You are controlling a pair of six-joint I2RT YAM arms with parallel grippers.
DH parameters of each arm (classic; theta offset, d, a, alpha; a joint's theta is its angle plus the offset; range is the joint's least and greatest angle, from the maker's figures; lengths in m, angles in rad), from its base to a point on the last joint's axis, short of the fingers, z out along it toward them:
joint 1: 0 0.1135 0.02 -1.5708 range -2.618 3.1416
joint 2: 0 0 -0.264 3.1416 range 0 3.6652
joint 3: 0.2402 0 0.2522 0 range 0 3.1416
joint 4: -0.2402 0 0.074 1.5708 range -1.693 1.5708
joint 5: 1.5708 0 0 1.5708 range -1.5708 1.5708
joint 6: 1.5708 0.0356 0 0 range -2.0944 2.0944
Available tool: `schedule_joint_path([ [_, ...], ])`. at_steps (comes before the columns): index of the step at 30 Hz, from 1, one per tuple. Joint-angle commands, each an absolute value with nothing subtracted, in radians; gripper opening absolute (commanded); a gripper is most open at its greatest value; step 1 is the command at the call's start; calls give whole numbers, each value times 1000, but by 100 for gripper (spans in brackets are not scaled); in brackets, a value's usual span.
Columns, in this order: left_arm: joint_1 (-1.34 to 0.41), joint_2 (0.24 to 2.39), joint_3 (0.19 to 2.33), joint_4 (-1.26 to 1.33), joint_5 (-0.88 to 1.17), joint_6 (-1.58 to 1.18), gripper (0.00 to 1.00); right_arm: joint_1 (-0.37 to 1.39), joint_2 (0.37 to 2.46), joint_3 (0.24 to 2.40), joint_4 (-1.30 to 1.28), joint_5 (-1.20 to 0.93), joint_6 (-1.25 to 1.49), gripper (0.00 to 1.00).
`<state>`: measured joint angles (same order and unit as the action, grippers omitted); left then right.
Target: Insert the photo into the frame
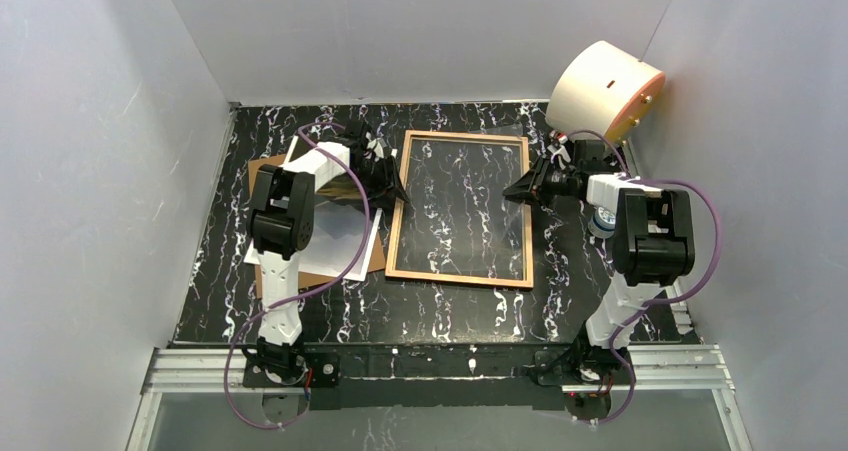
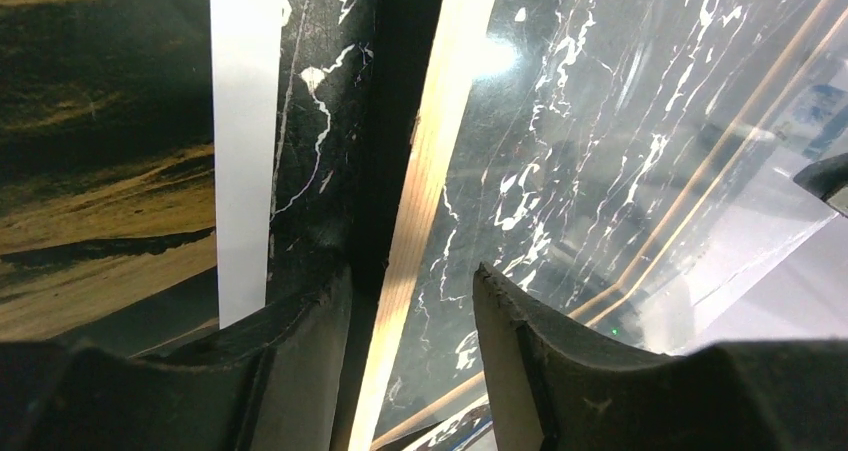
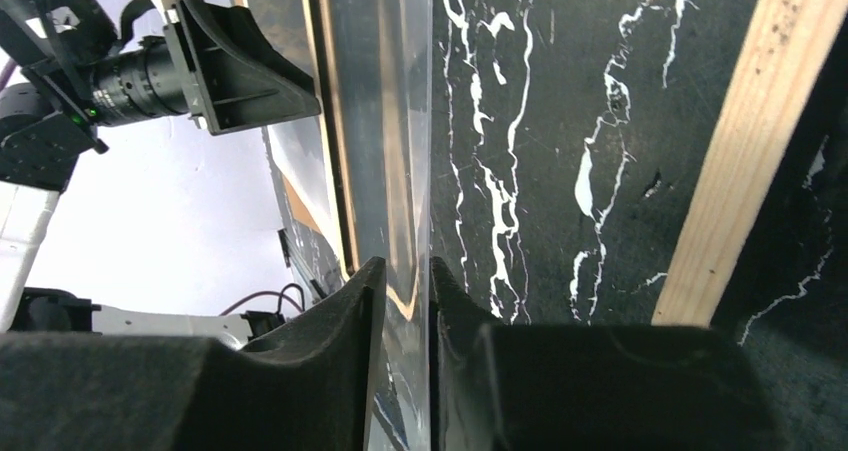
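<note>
Now you have a gripper at each long side of the frame (image 1: 458,276), which lies light wood up in the middle of the black marbled table (image 1: 450,316).

Your left gripper (image 2: 410,281) is spread wide and straddles the frame's left rail, with a gap showing on either side of the wood, so it holds nothing. Your right gripper (image 3: 400,266) is at the right rail with its fingers only a narrow slit apart. The thin edge of the clear pane runs into that slit, and you cannot tell whether they pinch it. The photo (image 2: 100,201) lies picture side up just left of the frame, outside it, with a strip of table between its white margin and the rail. It rests on the brown backing board (image 1: 262,164), partly under your left arm.
</note>
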<state>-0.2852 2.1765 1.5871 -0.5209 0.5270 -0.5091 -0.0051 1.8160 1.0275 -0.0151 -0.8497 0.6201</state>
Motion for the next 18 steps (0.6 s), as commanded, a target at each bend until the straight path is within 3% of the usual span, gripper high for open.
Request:
schedule_joint_path([
  [1, -300, 2214, 1598, -596, 468, -471, 48, -1, 1821, 1077, -80, -841, 594, 31],
  [10, -300, 2200, 1635, -645, 427, -448, 59, 0, 1796, 1122, -162, -801, 572, 58],
  [18, -300, 2184, 1654, -679, 411, -431, 63, -1, 1794, 1170, -253, -762, 548, 67],
])
